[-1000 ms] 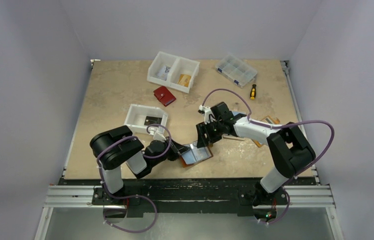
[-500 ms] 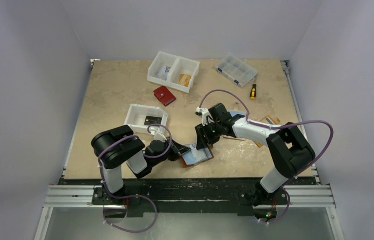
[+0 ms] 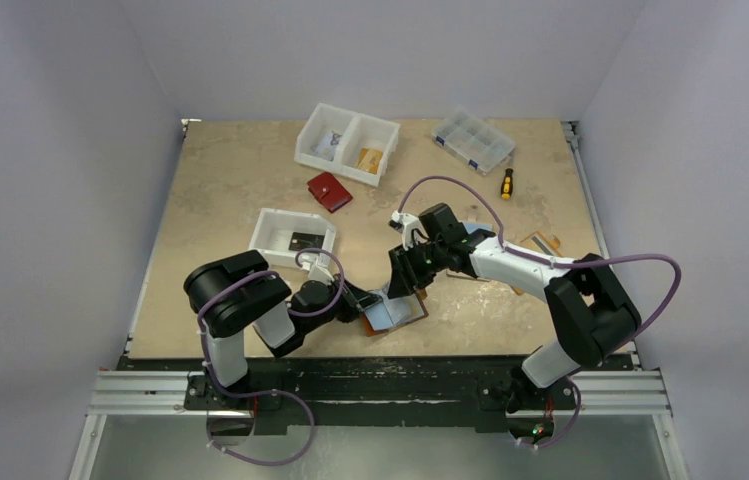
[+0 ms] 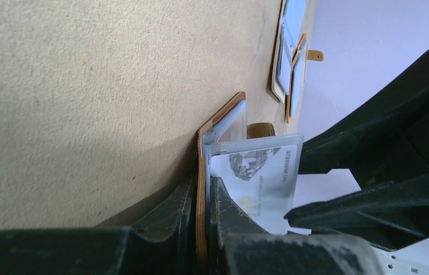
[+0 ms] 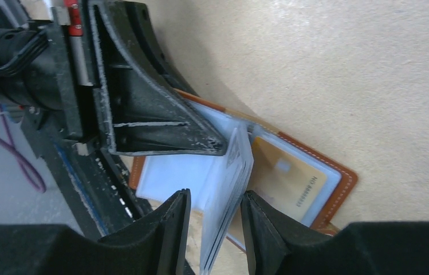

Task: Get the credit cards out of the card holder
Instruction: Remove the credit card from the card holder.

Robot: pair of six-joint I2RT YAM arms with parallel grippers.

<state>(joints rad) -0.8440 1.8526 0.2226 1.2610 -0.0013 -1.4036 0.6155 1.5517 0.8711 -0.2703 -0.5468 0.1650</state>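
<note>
The brown card holder [image 3: 396,312] lies open near the table's front edge, and its clear sleeves stand up from the spine. My left gripper [image 3: 368,303] is shut on the holder's left cover, which shows edge-on between the jaws in the left wrist view [image 4: 202,229]. A white card [image 4: 258,177] sits in a raised sleeve. My right gripper [image 5: 215,229] is open, one finger on either side of the standing sleeves [image 5: 230,183], with gaps showing. A gold card [image 5: 283,177] lies in the right panel's pocket.
A white bin [image 3: 293,236] holding a dark card stands behind the left arm. A red wallet [image 3: 329,191], a two-part white bin [image 3: 347,143], a clear organizer box [image 3: 472,140] and a screwdriver [image 3: 506,183] lie farther back. Another tan holder [image 3: 535,245] lies at the right.
My right gripper has moved a little left and up at the holder's sleeves. The holder has stayed in place. The left gripper keeps its hold.
</note>
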